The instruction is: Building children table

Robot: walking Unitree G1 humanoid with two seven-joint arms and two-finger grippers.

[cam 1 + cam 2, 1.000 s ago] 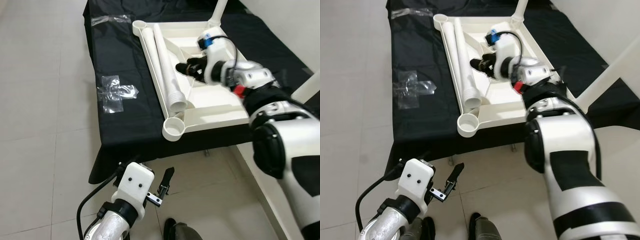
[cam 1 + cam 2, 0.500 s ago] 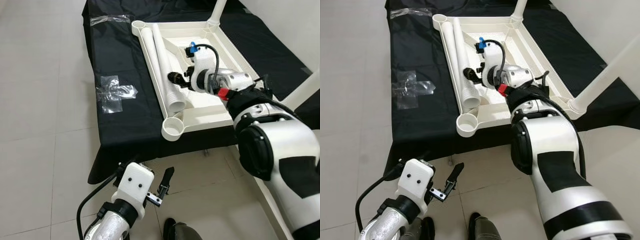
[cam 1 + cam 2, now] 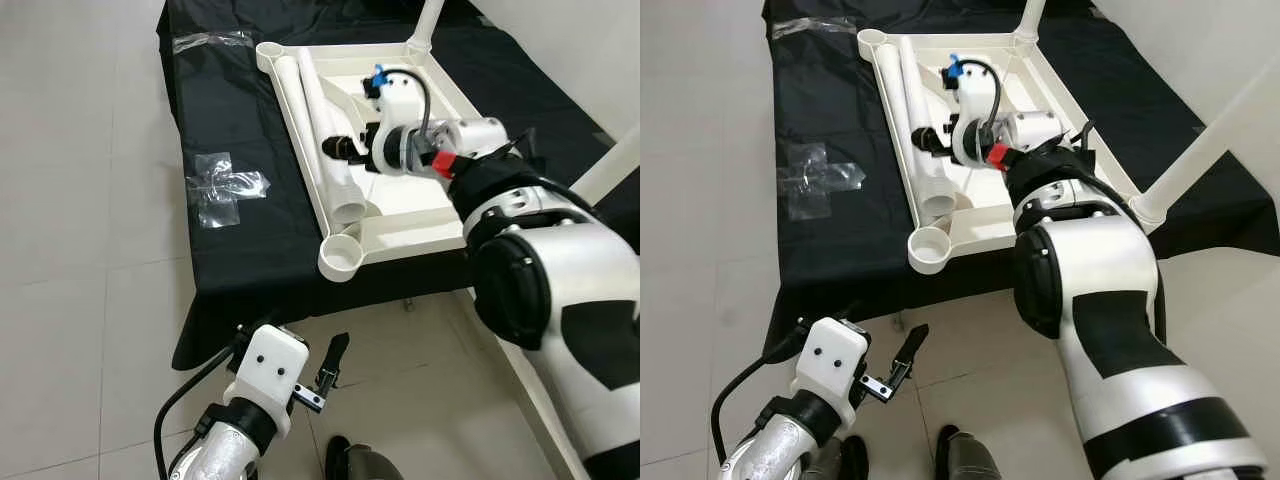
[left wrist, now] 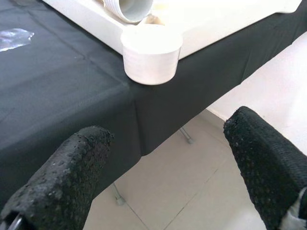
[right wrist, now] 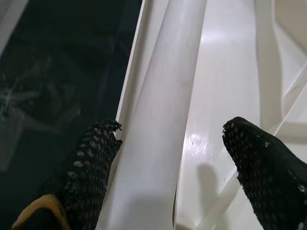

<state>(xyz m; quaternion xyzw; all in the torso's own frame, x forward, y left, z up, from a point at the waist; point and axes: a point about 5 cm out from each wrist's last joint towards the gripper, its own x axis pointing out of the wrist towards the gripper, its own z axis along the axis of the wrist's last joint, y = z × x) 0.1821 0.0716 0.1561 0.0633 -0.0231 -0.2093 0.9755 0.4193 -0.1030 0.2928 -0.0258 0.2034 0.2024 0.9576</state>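
The white children's table top (image 3: 425, 218) lies upside down on a black-covered surface. Two loose white leg tubes rest inside it along the left rim. My right gripper (image 3: 336, 148) is open over the middle of one tube (image 5: 165, 115), one fingertip (image 5: 91, 160) on the rim side and the other (image 5: 264, 158) on the tray side. My left gripper (image 4: 163, 177) hangs open low in front of the table's near edge, below the round corner socket (image 4: 151, 52) and holding nothing.
Two legs stand fitted in sockets, one at the far corner (image 3: 428, 20) and one at the right (image 3: 615, 165). Crumpled clear plastic (image 3: 225, 187) lies on the black cloth (image 3: 250, 250), with more at the far left (image 3: 205, 42). Pale tiled floor lies to the left and front.
My right gripper has moved leftward across the table top, from its middle to a loose leg tube, and now straddles it. The left arm has not moved.
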